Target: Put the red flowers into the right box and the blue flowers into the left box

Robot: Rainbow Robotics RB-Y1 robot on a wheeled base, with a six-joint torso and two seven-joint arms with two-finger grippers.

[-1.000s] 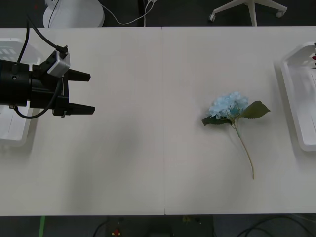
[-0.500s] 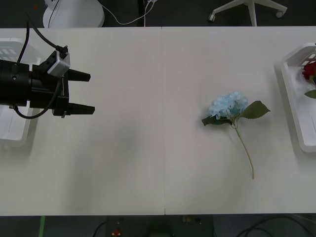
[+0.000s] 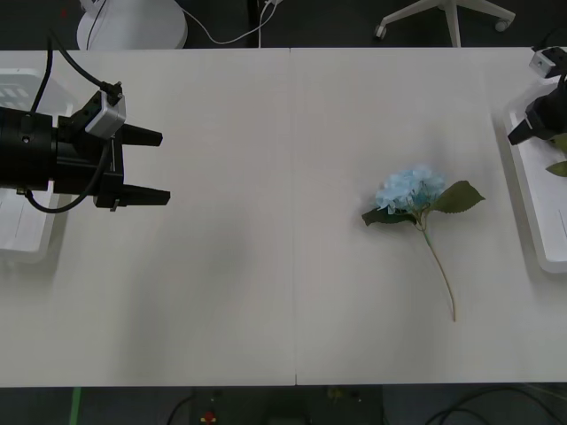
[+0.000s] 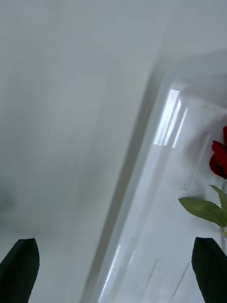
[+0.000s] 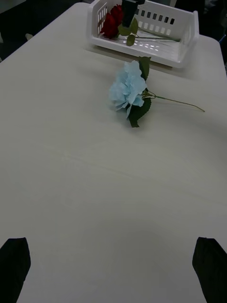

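One blue flower [image 3: 410, 189] lies on the table right of centre, its stem pointing toward the near edge; it also shows in the left wrist view [image 5: 127, 90]. Red flowers [image 5: 111, 23] lie in the right box [image 3: 529, 181], and one bloom [image 4: 218, 158] with a green leaf sits inside the box rim [image 4: 156, 156]. My right gripper [image 3: 524, 131] hangs over that box's far end, open with nothing between its fingers [image 4: 21, 265]. My left gripper [image 3: 166, 166] is open above the table's left side, beside the left box [image 3: 25, 237].
The white table [image 3: 266, 283] stretches bare between my left gripper and the blue flower. A chair base and a round white stand sit on the floor beyond the far edge.
A red rose came into view in the right box, then my right gripper appeared over the box's far end. The left arm and the blue flower have not moved.
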